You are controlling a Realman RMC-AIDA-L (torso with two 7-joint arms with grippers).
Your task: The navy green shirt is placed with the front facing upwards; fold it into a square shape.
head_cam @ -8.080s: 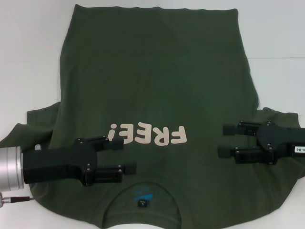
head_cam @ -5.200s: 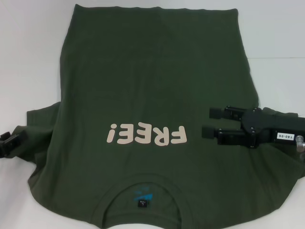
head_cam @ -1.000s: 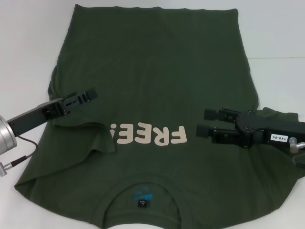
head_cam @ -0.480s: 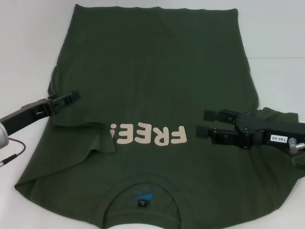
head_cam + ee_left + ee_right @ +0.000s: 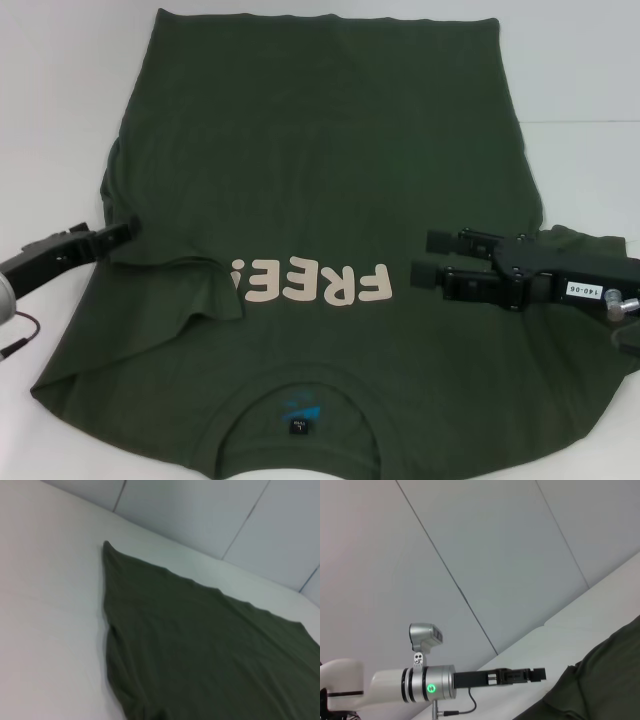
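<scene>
The navy green shirt [image 5: 330,150] lies front up on the white table, collar [image 5: 300,415] nearest me and the cream "FREE!" lettering [image 5: 310,283] across the chest. Its left sleeve [image 5: 170,285] is folded inward onto the body. The right sleeve [image 5: 590,245] is still spread out. My left gripper [image 5: 122,232] sits at the shirt's left edge beside the folded sleeve, holding no cloth. It also shows in the right wrist view as the left gripper [image 5: 538,674], low over the table. My right gripper [image 5: 425,257] hovers open over the right chest, just right of the lettering.
White table [image 5: 60,100] surrounds the shirt, with bare strips to the left, the right and beyond the hem. A thin cable [image 5: 15,345] hangs from the left arm at the left edge. Pale wall panels [image 5: 495,555] stand behind the table.
Over the last second my left gripper has drawn back leftward off the shirt to its edge. The left sleeve, spread out earlier, now lies folded in. The right gripper has stayed put.
</scene>
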